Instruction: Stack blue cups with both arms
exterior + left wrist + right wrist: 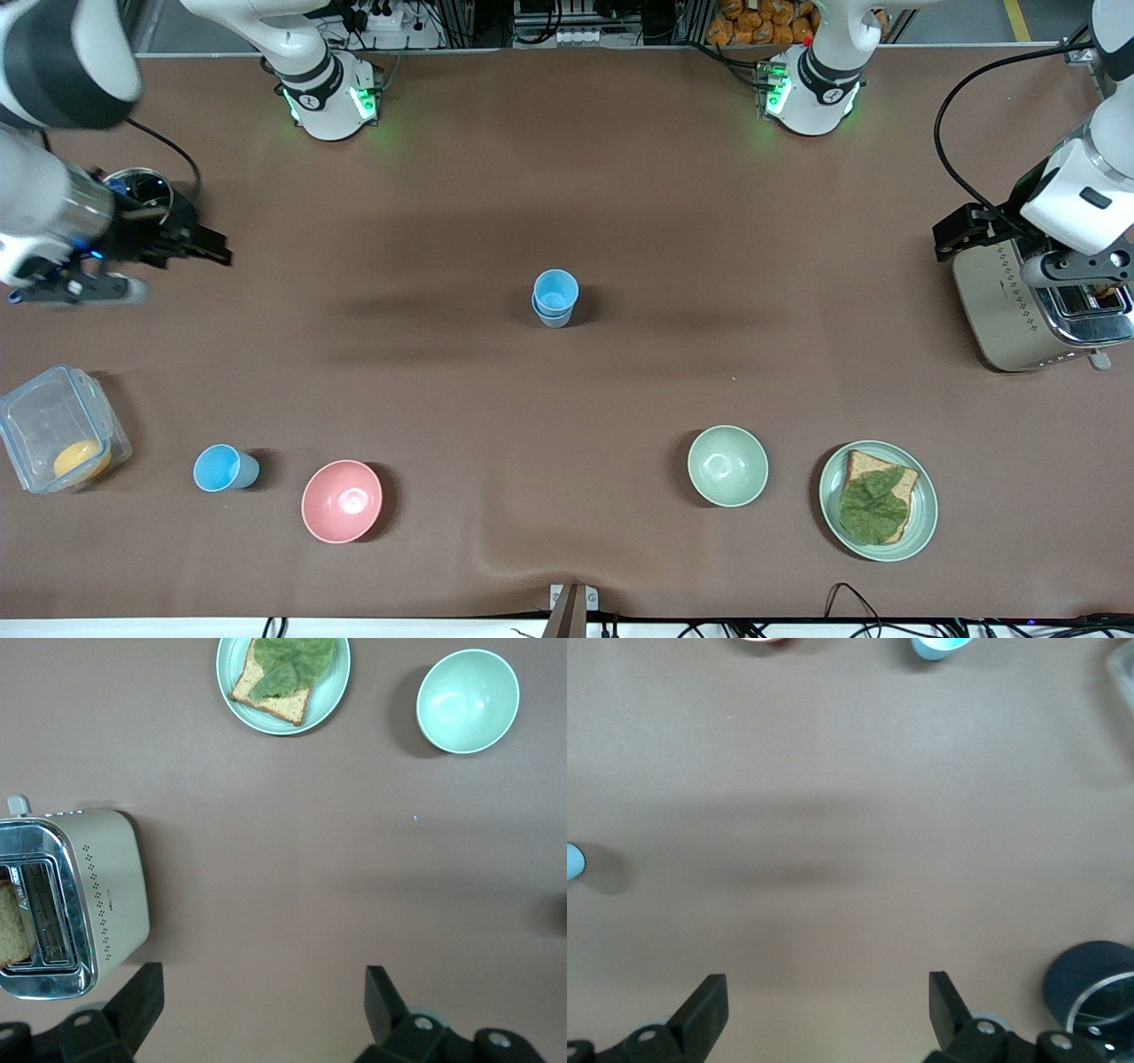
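Blue cups point(555, 299) stand nested mid-counter point(567, 399), the stacking apparently done, as the left pincer point(257, 1010) over the toaster point(1036, 306) and right pincer point(824, 1010) both hang wide, empty.

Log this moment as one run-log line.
blue cups: stacked, mid-table | left gripper: open, empty, by toaster | right gripper: open, empty, near dark vessel
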{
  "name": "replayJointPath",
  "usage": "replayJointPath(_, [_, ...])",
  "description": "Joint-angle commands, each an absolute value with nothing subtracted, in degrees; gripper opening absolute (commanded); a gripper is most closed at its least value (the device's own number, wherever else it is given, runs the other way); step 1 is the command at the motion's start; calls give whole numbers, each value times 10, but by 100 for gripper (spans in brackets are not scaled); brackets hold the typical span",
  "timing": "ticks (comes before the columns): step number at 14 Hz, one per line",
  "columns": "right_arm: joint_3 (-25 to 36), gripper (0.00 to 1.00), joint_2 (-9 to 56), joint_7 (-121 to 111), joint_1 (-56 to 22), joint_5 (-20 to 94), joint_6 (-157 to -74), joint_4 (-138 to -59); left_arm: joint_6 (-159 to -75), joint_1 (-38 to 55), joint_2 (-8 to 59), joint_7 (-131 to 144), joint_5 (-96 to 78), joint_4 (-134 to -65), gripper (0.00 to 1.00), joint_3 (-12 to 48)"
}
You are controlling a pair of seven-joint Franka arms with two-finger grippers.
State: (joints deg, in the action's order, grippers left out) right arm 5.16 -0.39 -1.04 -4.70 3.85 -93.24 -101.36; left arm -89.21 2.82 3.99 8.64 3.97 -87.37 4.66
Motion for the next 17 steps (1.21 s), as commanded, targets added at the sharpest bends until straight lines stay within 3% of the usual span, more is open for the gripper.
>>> replayJointPath(1, [47, 100, -29, -25, -33, 17, -921, -1031, -882, 27, 36, 84, 37, -869, 100, 49])
replayJointPath(8, [51, 100, -28, -20, -33, 15, -860, -960, -880, 26, 30, 80, 38, -873, 100, 54])
replayJointPath(17, [51, 100, -33, -25, -32, 2, -884, -943, -861, 25, -7, 93, -11, -875, 100, 34])
